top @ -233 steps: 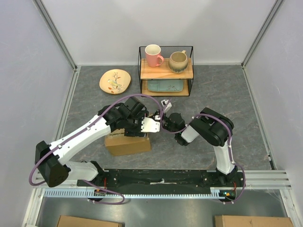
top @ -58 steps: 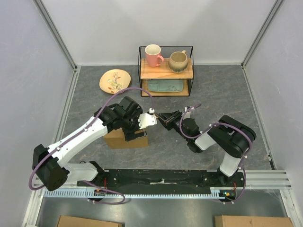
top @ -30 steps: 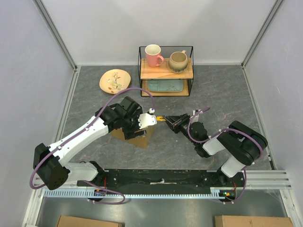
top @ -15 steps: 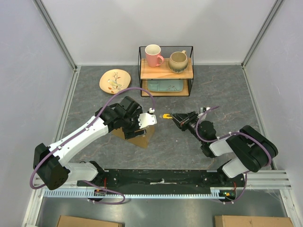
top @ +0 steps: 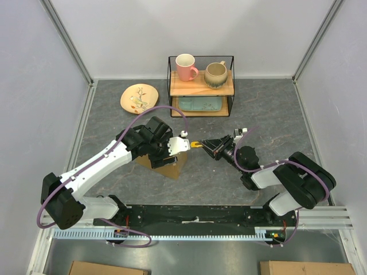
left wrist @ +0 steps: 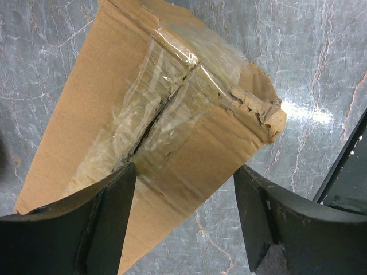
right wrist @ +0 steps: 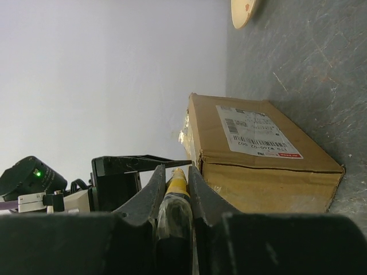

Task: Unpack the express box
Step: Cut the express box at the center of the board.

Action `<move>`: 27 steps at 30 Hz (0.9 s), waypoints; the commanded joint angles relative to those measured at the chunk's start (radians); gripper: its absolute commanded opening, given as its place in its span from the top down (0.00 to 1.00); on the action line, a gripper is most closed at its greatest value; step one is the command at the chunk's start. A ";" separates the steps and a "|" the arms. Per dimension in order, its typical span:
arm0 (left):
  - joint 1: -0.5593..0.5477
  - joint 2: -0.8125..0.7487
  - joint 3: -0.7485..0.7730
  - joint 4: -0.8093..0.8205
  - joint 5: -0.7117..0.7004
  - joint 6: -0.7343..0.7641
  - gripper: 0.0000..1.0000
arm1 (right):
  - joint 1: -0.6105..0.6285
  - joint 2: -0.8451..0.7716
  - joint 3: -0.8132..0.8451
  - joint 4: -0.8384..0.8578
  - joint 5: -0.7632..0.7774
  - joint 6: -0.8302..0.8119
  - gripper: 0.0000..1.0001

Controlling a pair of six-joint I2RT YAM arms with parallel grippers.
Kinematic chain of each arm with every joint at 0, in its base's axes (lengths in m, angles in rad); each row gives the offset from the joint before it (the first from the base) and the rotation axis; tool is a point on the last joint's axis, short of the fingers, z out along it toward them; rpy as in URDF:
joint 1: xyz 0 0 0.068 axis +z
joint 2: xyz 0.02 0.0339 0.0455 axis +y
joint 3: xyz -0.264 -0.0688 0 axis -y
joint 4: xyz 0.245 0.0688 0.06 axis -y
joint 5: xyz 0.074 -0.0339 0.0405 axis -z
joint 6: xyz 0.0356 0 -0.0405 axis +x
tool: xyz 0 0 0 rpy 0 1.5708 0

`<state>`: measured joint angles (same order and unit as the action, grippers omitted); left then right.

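Express box (left wrist: 155,143) near counter's front-left, tape seam slit but flaps unopened, nothing removed; left gripper (left wrist: 183,220) jaws wide, straddling box; right gripper (right wrist: 175,192) jaws clamp yellow cutter (right wrist: 175,184)

Brown cardboard express box (left wrist: 172,120), left of centre in the top view, skewed diagonally on the grey worktop (top: 269,114). Clear, wrinkled tape along the split top seam; one end corner torn and crumpled. White printed label on one side.
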<state>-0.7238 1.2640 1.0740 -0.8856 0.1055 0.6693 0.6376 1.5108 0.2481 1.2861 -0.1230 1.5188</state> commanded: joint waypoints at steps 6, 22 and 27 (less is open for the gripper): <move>0.004 0.000 0.024 0.022 -0.001 -0.022 0.26 | 0.005 0.014 0.005 0.314 -0.033 -0.019 1.00; 0.004 -0.012 0.027 0.022 0.000 -0.025 0.26 | 0.019 0.112 0.036 0.375 -0.035 0.004 1.00; 0.004 -0.015 0.026 0.022 -0.003 -0.025 0.26 | 0.022 0.111 0.056 0.381 -0.029 0.011 1.00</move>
<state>-0.7238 1.2644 1.0740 -0.8852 0.1062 0.6689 0.6529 1.6192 0.2607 1.2858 -0.1596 1.5154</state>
